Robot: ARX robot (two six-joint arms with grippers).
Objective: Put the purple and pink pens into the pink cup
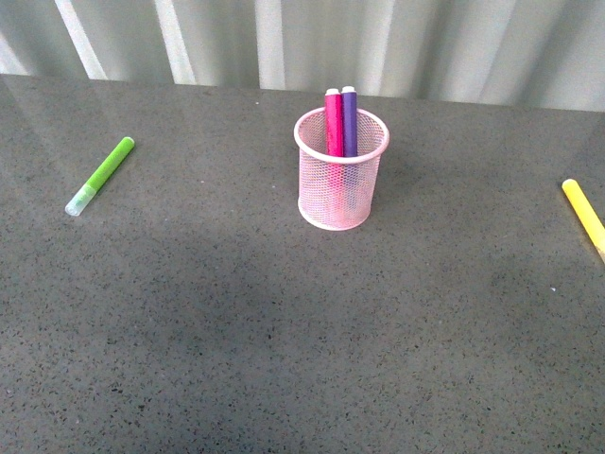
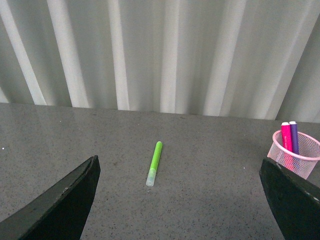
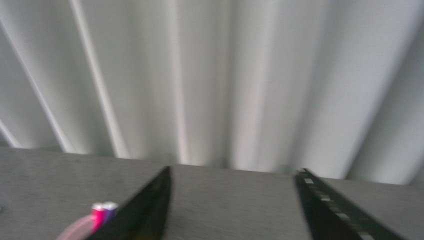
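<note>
The pink cup [image 1: 341, 172] stands upright on the grey table, mid-back. The magenta pink pen [image 1: 334, 123] and the dark purple pen [image 1: 350, 121] stand side by side inside it, tops above the rim. The cup [image 2: 295, 152] and both pens also show in the left wrist view, beside one finger. My left gripper [image 2: 185, 200] is open and empty above the table. My right gripper [image 3: 232, 210] is open and empty; the cup rim [image 3: 75, 231] and pen tops [image 3: 102, 212] show by one finger, blurred. Neither gripper shows in the front view.
A lime-green marker [image 1: 100, 175] lies on the table at the left; it also shows in the left wrist view [image 2: 154, 163]. A yellow marker [image 1: 584, 216] lies at the right edge. A pale pleated curtain [image 1: 378, 38] backs the table.
</note>
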